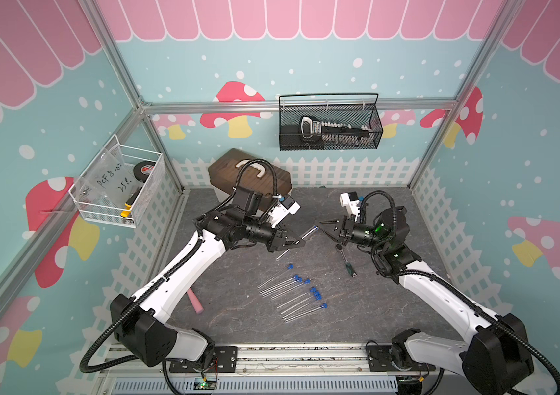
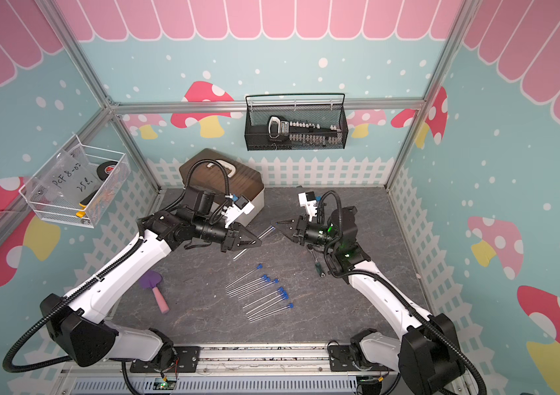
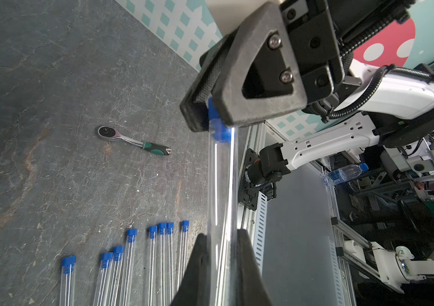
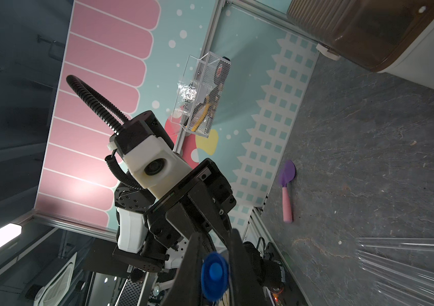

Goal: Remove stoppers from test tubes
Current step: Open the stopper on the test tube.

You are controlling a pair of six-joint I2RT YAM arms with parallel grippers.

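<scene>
- Top views, far left of the grey mat (image 1: 340, 318): one toy trowel (image 2: 161, 301), purple blade and pink handle, lying well apart from the work. Leave it alone.
- Your left gripper (image 1: 297, 243) is raised over mid-mat, jaws pinched on the shaft of one clear test tube (image 1: 308, 232). The tube slants toward your other arm, clear of the mat.
- Handling, my judgement: the tube looks thin-walled, light, rigid and slick, and probably brittle. Hold it on the shaft, as now, and pull straight along its length. A sideways bend could snap it or let it slide through the pads.
- Toward the arm bases, the other tubes (image 3: 128, 265) lie flat in a loose fan. Their blue stoppers (image 3: 162, 227) all point the same way, and some tubes touch their neighbours.
- Your right gripper (image 1: 319, 226) is clamped on the held stopper (image 4: 214, 275). The left wrist view shows that plug seated in the tube's mouth, not yet out.
- The stopper looks small, light and friction-fitted, so take it squarely by its wider head.
- Right of that, one ratchet wrench (image 3: 136, 142) with a green-black handle lies on the mat, partly under your right arm in the top views.
- Tally, left to right: one trowel; nine tubes, one held and eight on the mat; nine stoppers, all seated as far as shows; one wrench.
</scene>
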